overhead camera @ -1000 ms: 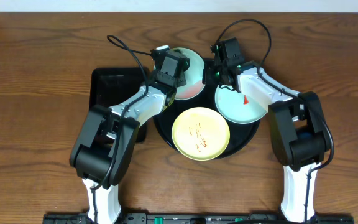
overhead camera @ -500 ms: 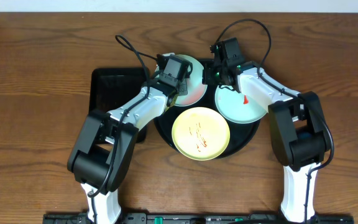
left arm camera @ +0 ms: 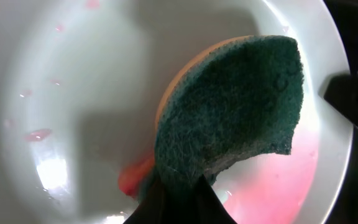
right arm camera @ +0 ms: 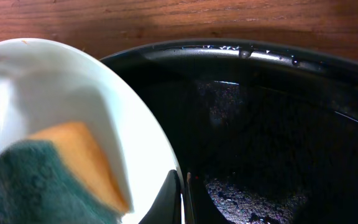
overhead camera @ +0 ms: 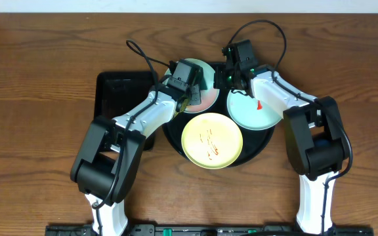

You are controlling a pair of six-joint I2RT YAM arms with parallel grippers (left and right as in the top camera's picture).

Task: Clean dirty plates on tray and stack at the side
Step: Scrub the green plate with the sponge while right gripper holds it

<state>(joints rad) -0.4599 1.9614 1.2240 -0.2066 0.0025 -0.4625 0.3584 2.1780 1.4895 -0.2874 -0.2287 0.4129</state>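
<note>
On the round black tray (overhead camera: 264, 141) lie three plates. The back mint plate (overhead camera: 205, 98) carries a pink smear (left arm camera: 291, 180). A second mint plate (overhead camera: 251, 111) with a red mark sits at the right. Nearest the front is a yellow plate (overhead camera: 212, 139) with thin streaks. My left gripper (left arm camera: 179, 190) is shut on a green and orange sponge (left arm camera: 235, 118), which presses on the back plate (left arm camera: 73, 93). At that plate's right edge my right gripper (right arm camera: 183, 186) is shut on the rim (right arm camera: 148, 124). The sponge (right arm camera: 42, 174) shows there too.
A smaller rectangular black tray (overhead camera: 117, 88) lies left of the round one, partly under my left arm. Brown wood tabletop (overhead camera: 38, 98) spreads on all sides. Cables arc above both wrists.
My left gripper has slid the sponge toward the front across the back plate. The right arm and the other two plates have not moved.
</note>
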